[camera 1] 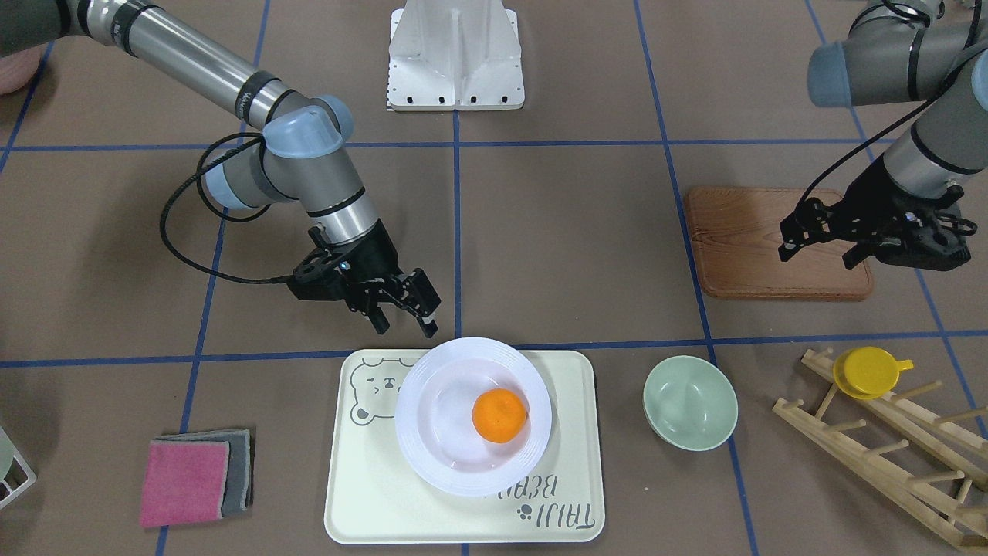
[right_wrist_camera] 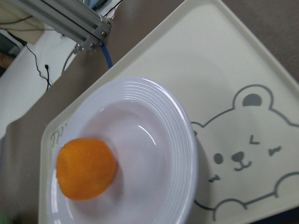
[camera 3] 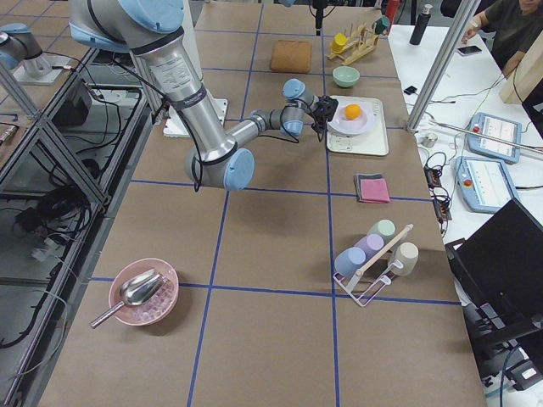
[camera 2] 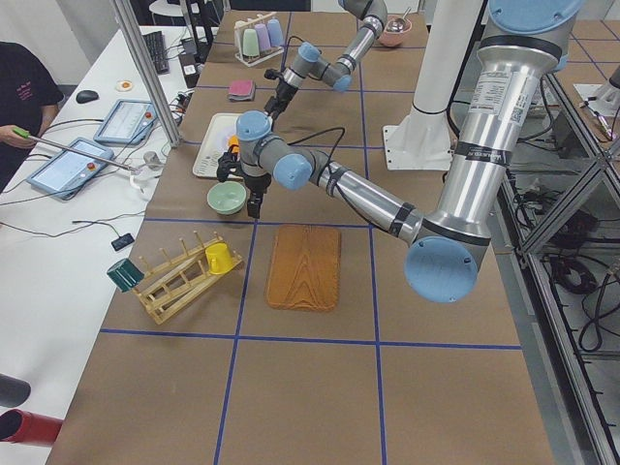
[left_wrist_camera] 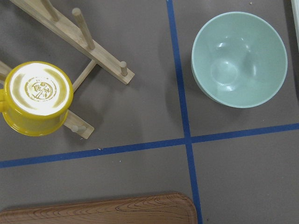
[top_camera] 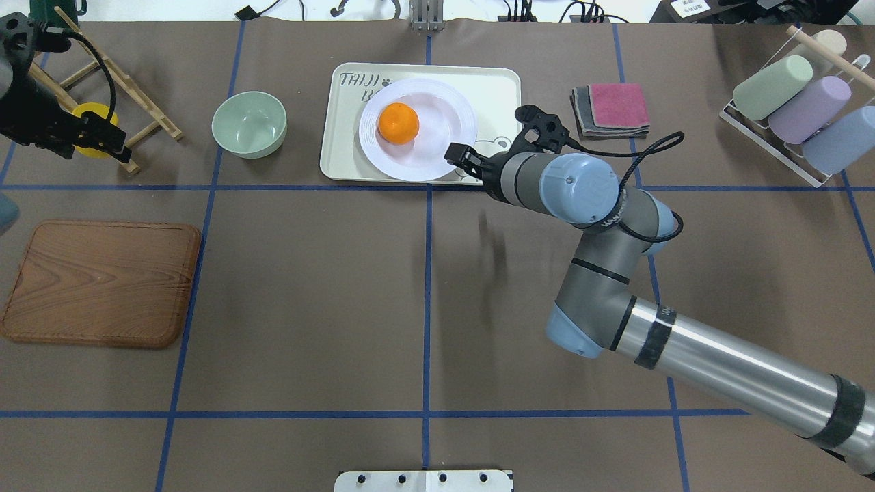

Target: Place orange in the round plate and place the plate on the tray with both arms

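The orange [camera 1: 499,415] lies in the sunken centre of the round plate [camera 1: 432,455], a little toward the green bowl's side. The plate rests on the cream tray [camera 1: 363,494], partly covering the bear drawing. In the right wrist view the orange [right_wrist_camera: 86,168], the plate [right_wrist_camera: 180,140] and the tray [right_wrist_camera: 224,70] fill the frame. My right gripper [camera 1: 405,323] hangs open just off the plate's rim on the robot's side, holding nothing. My left gripper [camera 1: 820,253] is open and empty, far off above the wooden board [camera 1: 756,239].
A pale green bowl [camera 1: 689,401] stands beside the tray. A wooden rack [camera 1: 888,455] carries a yellow cup [camera 1: 868,372]. Folded pink and grey cloths [camera 1: 193,479] lie on the tray's other side. A wire holder with pastel cups [top_camera: 793,102] sits far right.
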Controlling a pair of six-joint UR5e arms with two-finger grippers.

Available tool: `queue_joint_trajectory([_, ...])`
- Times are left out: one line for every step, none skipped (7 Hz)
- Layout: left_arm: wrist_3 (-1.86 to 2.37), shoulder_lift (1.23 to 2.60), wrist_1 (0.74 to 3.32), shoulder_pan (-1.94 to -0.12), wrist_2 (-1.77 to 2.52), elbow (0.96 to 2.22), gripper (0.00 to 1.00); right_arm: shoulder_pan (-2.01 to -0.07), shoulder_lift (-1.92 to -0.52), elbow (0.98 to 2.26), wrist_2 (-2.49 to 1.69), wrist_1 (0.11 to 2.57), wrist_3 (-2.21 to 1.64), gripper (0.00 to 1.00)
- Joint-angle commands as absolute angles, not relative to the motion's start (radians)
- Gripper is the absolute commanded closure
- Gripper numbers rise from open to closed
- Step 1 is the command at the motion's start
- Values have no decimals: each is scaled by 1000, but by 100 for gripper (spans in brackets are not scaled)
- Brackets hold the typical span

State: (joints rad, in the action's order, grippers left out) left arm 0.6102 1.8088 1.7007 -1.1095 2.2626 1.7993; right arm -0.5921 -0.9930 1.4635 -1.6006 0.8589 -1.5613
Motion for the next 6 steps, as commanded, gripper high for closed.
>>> queue_joint_trajectory([568, 1784, 1704, -1114, 2263, 1801, 3, -671, -1106, 1749, -1800, 1259, -1155, 0])
queue_joint_trajectory([483, 1751, 1704, -1135, 2263, 1799, 3, -781, -1109, 1828, -1959, 1443, -1015, 0])
queue_joint_trajectory([433, 1717, 1709, -1150, 2263, 1799, 3, -887, -1132, 1868, -2065, 1507, -833, 0])
queue_joint_trajectory([369, 1668, 1716, -1167, 2264, 1802, 3, -943, -1211, 1906, -2083, 1515, -766, 0])
queue_joint_trajectory([292, 1604, 1753, -1192, 2266, 1802, 2, -986, -1309, 1945, -2077, 1506, -755, 0])
queue_joint_trajectory([278, 1551, 1811, -1206, 2264, 1801, 2, -1064, -1372, 1948, -2085, 1506, -753, 0])
